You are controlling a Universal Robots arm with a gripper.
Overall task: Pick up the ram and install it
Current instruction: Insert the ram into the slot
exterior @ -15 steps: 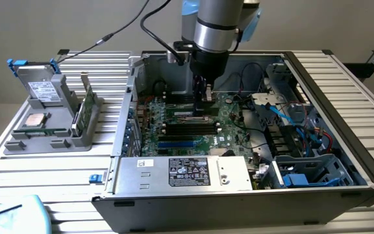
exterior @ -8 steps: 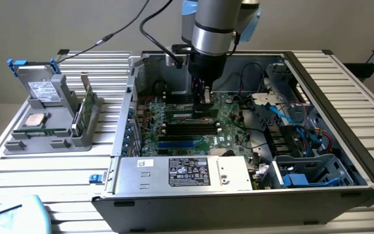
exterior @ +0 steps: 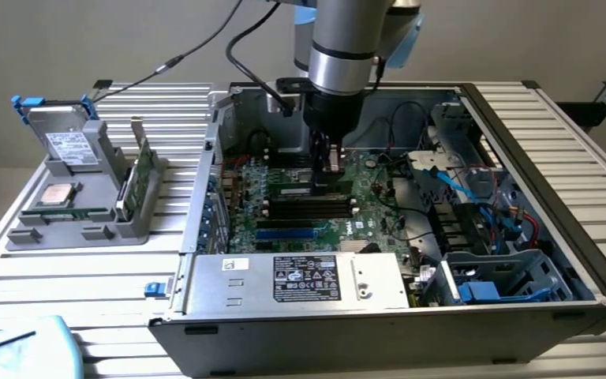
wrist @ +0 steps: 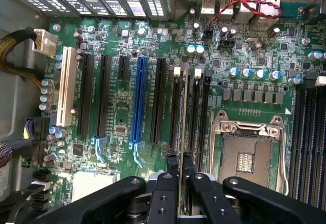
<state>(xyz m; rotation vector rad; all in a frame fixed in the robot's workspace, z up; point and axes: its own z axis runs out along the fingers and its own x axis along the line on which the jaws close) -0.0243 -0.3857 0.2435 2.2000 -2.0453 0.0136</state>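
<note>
The ram (wrist: 182, 112) is a thin green stick seen edge-on in the wrist view, lying along the black memory slots (wrist: 196, 112) of the motherboard (wrist: 122, 122). My gripper (wrist: 179, 167) is shut on its near part, one black finger on each side. In the exterior view my gripper (exterior: 330, 172) reaches down into the open computer case (exterior: 555, 197). There the ram (exterior: 294, 189), with its pale label, sits level just above the black slots (exterior: 308, 207). Whether it touches a slot I cannot tell.
The empty silver processor socket (wrist: 247, 147) lies beside the memory slots, and a blue slot (wrist: 137, 102) runs parallel to them. A metal power supply (exterior: 303, 280) fills the case's near side. Blue and red cables (exterior: 492, 213) crowd the exterior view's right. A grey holder (exterior: 82, 197) with parts stands outside, at the exterior view's left.
</note>
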